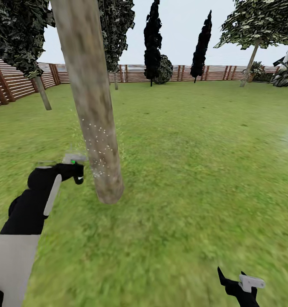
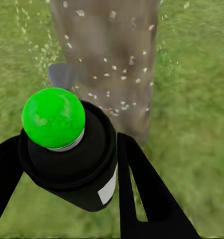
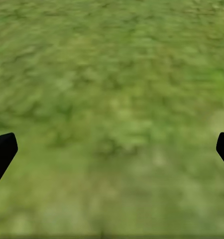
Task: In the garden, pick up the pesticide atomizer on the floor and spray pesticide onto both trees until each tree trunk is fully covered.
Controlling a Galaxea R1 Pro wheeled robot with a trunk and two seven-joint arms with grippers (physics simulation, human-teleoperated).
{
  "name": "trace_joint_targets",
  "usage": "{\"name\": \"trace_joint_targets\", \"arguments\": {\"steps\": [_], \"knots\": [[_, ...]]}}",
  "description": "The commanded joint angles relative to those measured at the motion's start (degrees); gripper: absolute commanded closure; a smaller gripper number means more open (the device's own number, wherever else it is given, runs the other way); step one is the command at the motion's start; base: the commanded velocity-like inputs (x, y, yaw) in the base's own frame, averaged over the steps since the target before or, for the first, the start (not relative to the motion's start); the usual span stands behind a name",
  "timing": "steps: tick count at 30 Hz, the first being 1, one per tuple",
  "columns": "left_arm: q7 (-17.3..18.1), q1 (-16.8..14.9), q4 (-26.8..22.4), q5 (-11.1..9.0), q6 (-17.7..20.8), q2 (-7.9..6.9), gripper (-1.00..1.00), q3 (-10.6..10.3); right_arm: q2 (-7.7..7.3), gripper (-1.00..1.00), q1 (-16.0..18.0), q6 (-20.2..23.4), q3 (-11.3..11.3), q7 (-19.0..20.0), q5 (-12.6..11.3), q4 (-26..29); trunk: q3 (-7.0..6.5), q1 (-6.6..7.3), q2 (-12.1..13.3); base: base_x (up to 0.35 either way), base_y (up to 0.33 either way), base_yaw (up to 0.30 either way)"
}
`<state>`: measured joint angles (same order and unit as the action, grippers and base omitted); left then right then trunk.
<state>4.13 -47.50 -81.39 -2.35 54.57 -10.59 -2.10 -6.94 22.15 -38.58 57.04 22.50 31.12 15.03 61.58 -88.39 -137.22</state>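
Pesticide atomizer (image 2: 67, 149), green-capped, is pinched between the fingers of the left gripper (image 1: 75, 168) just beside the base of the tree trunk (image 1: 90, 102), which is flecked with pale droplets, while the right gripper (image 3: 112, 149) is held spread wide over the grass floor (image 1: 195, 170).

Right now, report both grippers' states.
Left gripper: shut on the pesticide atomizer, pointed at the tree trunk.
Right gripper: open, empty, over grass.

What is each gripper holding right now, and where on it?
The left gripper holds the pesticide atomizer by its dark body, green cap free. The right gripper is open over grass, holding nothing.
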Motion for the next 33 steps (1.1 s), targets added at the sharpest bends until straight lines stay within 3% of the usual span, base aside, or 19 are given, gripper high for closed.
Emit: {"name": "trace_joint_targets", "arguments": {"steps": [1, 2, 3, 4, 6, 8, 9, 11, 13, 16, 18, 23, 33], "knots": [[0.0, 2.2, 0.7, -0.6, -2.4, -0.36, 1.0, -0.1, 0.0, -1.0, 0.0, 0.0, 0.0, 0.0, 0.0, 0.0, -0.01, 0.01, 0.0, 0.0, 0.0, 0.0], [-0.1, 3.4, 2.3, -0.6, -3.4, -0.42, 1.0, -0.1, 0.0, -1.0, 0.0, 0.0, 0.0, 0.0, 0.0, 0.0, -0.01, 0.01, 0.0, 0.0, 0.0, 0.0], [-0.2, 4.3, 8.0, -0.5, -5.5, -0.46, 1.0, -0.1, 0.0, -1.0, 0.0, 0.0, 0.0, 0.0, 0.0, 0.0, -0.01, 0.01, 0.0, 0.0, 0.0, 0.0], [-0.3, 4.4, 10.7, -0.5, -6.9, -0.47, 1.0, -0.1, 0.0, -1.0, 0.0, 0.0, 0.0, 0.0, 0.0, 0.0, -0.01, 0.01, 0.0, 0.0, 0.0, 0.0], [-0.6, 4.7, 21.1, -0.5, -16.8, -0.57, 1.0, -0.1, 0.0, -1.0, 0.0, 0.0, 0.0, 0.0, 0.0, 0.0, -0.01, 0.01, 0.0, 0.0, 0.0, 0.0], [-0.5, 6.4, 22.0, -0.9, -18.6, -0.4, 1.0, -0.1, 0.0, -1.0, 0.0, 0.0, 0.0, 0.0, 0.0, 0.0, -0.01, 0.01, 0.0, 0.0, 0.0, 0.0], [-0.6, 8.9, 21.4, -1.1, -20.5, -0.12, 1.0, -0.1, 0.0, -1.0, 0.0, 0.0, 0.0, 0.0, 0.0, 0.0, -0.01, 0.01, 0.0, 0.0, 0.0, 0.0], [-0.7, 13.3, 21.8, -1.9, -28.7, 0.09, 1.0, 0.0, 0.0, -1.0, 0.0, 0.0, 0.0, 0.0, 0.0, 0.0, -0.01, 0.01, 0.0, 0.021, -0.021, 0.0], [-1.8, 15.2, 24.3, -2.8, -33.0, 0.96, 1.0, 0.0, 0.0, -1.0, 0.0, 0.0, 0.0, 0.0, 0.0, 0.0, -0.01, 0.01, 0.0, 0.082, -0.184, 0.0], [-9.6, 15.6, 28.5, -3.6, -36.3, 3.32, 1.0, 0.2, 0.0, -1.0, 0.0, 0.0, 0.0, 0.0, 0.0, 0.0, -0.01, 0.01, 0.0, 0.019, -0.254, 0.0], [-11.0, 15.7, 29.0, -3.8, -36.9, 3.93, 1.0, 0.1, 0.06, -1.0, 0.0, 0.0, 0.0, 0.0, 0.0, 0.0, -0.01, 0.01, 0.0, 0.005, -0.267, 0.0], [-11.9, 15.8, 29.2, -3.8, -38.1, 5.64, 1.0, 0.0, 0.09, -1.0, 0.0, 0.0, 0.0, 0.0, 0.0, 0.0, -0.01, 0.01, 0.0, 0.081, -0.269, 0.154], [-12.0, 15.8, 29.1, -3.6, -38.4, 5.67, 1.0, 0.2, 0.09, -1.0, 0.0, 0.0, 0.0, 0.0, 0.0, 0.0, -0.01, 0.01, 0.0, 0.16, -0.248, 0.153]]}}
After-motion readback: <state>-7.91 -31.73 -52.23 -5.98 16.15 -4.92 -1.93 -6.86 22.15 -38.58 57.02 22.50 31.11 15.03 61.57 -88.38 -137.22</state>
